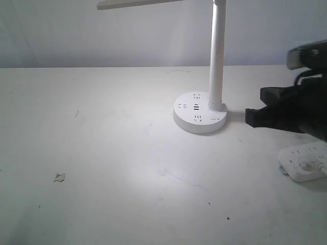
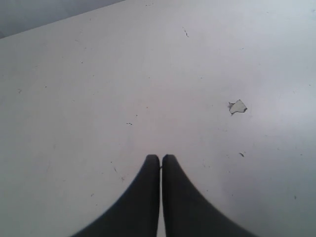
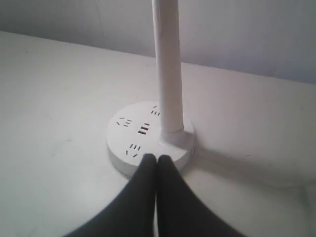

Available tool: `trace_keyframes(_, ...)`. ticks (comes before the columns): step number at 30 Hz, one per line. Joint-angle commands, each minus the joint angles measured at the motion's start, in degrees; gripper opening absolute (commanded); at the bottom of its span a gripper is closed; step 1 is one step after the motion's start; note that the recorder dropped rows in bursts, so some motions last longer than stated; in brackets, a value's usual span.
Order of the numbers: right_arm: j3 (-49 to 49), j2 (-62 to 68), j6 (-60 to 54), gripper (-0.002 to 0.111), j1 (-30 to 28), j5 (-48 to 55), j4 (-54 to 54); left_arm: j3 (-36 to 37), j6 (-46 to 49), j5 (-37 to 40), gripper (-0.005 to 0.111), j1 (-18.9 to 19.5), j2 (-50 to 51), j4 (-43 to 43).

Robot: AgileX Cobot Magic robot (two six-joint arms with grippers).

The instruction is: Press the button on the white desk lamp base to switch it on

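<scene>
The white desk lamp base [image 1: 196, 113] is a round disc with dark socket slots, and its thin pole [image 1: 217, 56] rises from its right side. The button [image 1: 213, 118] shows only as a faint round spot close to the pole. My right gripper [image 1: 249, 117] is shut and empty, hovering just right of the base and apart from it. In the right wrist view its fingertips [image 3: 157, 159] overlap the near rim of the base [image 3: 133, 131], and the button cannot be made out. My left gripper [image 2: 160, 158] is shut over bare table.
A white power strip [image 1: 305, 162] with a plugged cable lies at the right edge, below the right arm. The lamp head [image 1: 138, 4] hangs over the table's middle, with a bright patch beneath it. A small chip [image 1: 60, 177] [image 2: 237, 106] marks the table at the left.
</scene>
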Motion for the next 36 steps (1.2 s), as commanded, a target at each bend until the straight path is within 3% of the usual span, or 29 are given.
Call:
trace_keyframes(1, 7.94, -13.53, 0.04, 0.000, -0.35, -8.58, -0.32, -0.16, -0.04, -0.16, 0.001, 0.11, -0.27, -0.37)
trace_keyframes(8, 16.00, -36.45, -4.31, 0.000, -0.35, -15.15, 3.80, -0.16, -0.04, -0.16, 0.001, 0.11, -0.27, -0.37)
trace_keyframes(17, 17.87, -54.60, -25.41, 0.000, -0.35, -14.56, 32.06, -0.16, -0.04, -0.16, 0.001, 0.11, -0.27, -0.37)
trace_keyframes(30, 18.17, -58.15, -26.90, 0.000, -0.35, -12.52, 31.67, -0.16, -0.04, -0.16, 0.001, 0.11, -0.27, -0.37)
trace_keyframes(34, 18.28, -59.23, -33.48, 0.000, -3.10, -1.68, 31.52, -0.16, -0.04, -0.16, 0.001, 0.11, -0.27, -0.37)
trace_keyframes(36, 18.48, -60.06, -33.47, 0.000, -9.83, 8.25, 31.52, -0.16, -0.04, -0.16, 0.001, 0.11, -0.27, -0.37)
